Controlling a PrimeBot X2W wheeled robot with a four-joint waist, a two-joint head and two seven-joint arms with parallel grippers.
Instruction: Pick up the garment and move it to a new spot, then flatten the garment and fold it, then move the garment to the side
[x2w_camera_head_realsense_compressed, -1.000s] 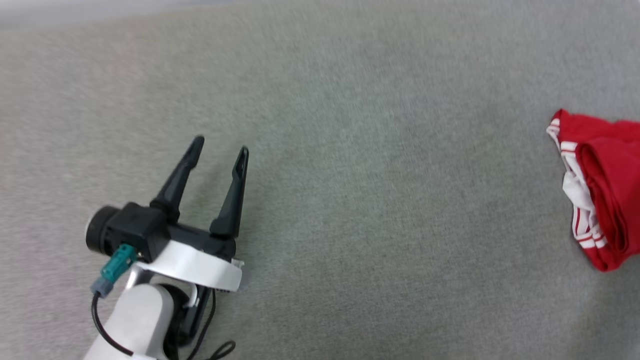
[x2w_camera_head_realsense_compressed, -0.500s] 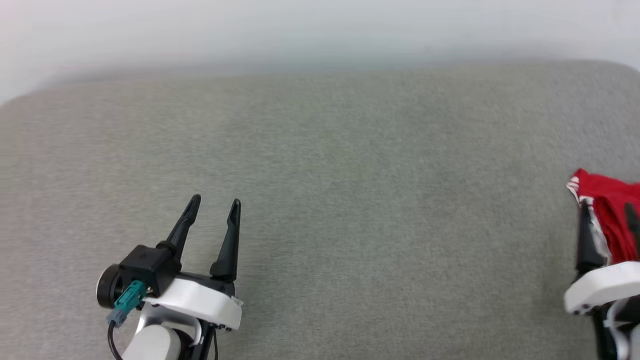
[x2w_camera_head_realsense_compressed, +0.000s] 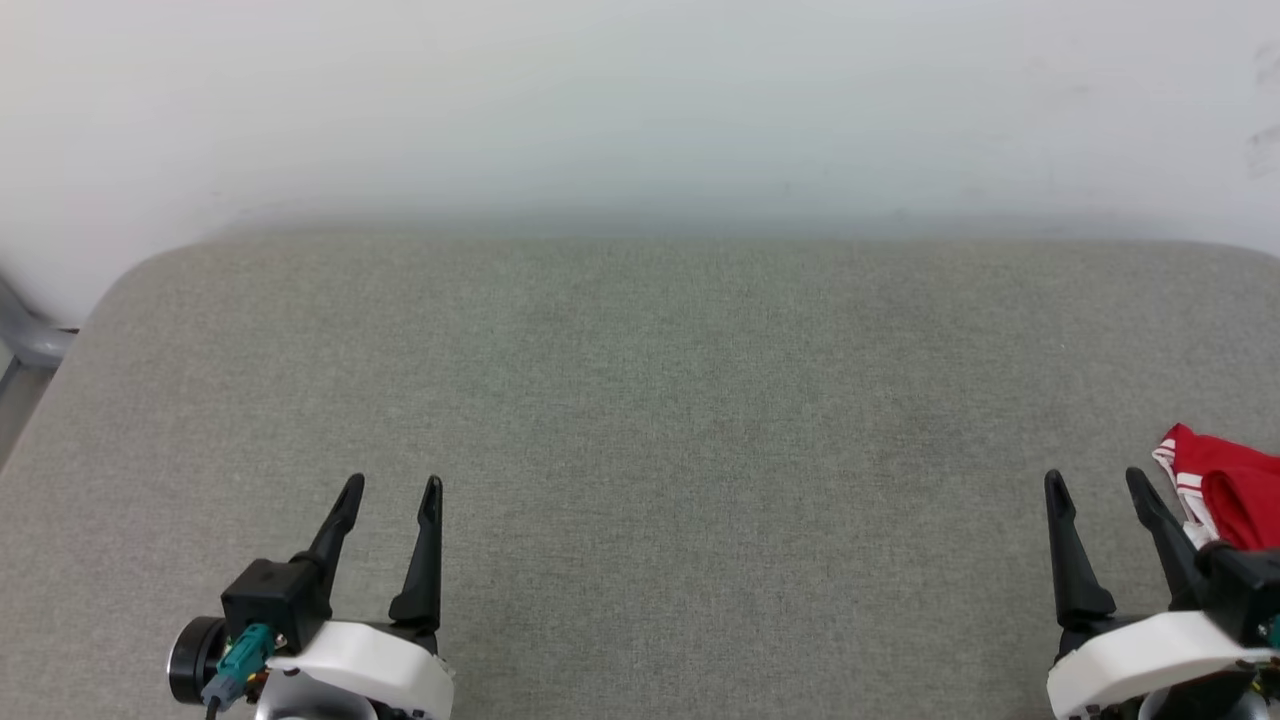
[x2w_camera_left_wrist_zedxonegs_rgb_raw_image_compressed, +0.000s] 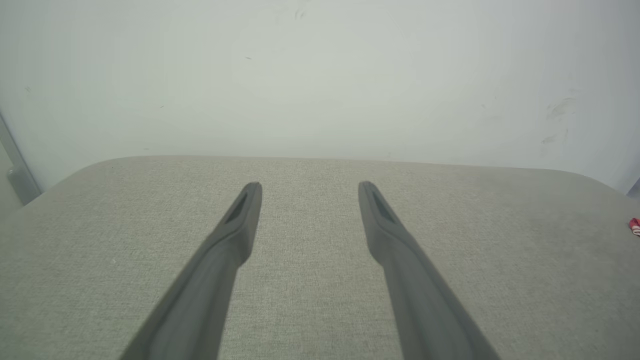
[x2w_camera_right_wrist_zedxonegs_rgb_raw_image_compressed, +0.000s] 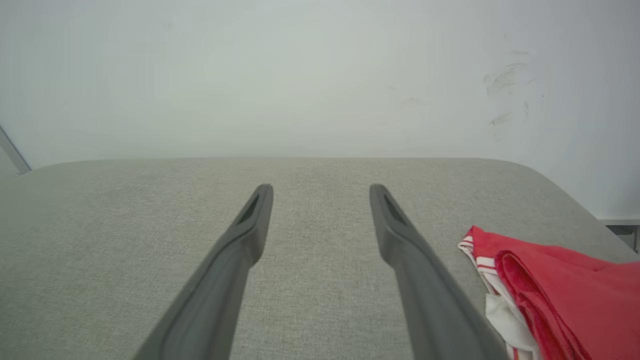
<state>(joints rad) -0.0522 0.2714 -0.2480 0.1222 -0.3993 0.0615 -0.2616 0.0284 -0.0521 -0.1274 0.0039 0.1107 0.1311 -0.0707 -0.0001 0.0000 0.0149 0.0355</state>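
Grey cushion (x2w_camera_head_realsense_compressed: 640, 400), rounded corners; garment (x2w_camera_head_realsense_compressed: 1226, 487) bunched near right edge; left hand (x2w_camera_head_realsense_compressed: 393, 482), right hand (x2w_camera_head_realsense_compressed: 1093, 474) spread.

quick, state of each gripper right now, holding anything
left gripper: open, holding nothing.
right gripper: open, holding nothing; the red thin-fabric jersey with white striped trim lies beside it on the grey fabric surface.
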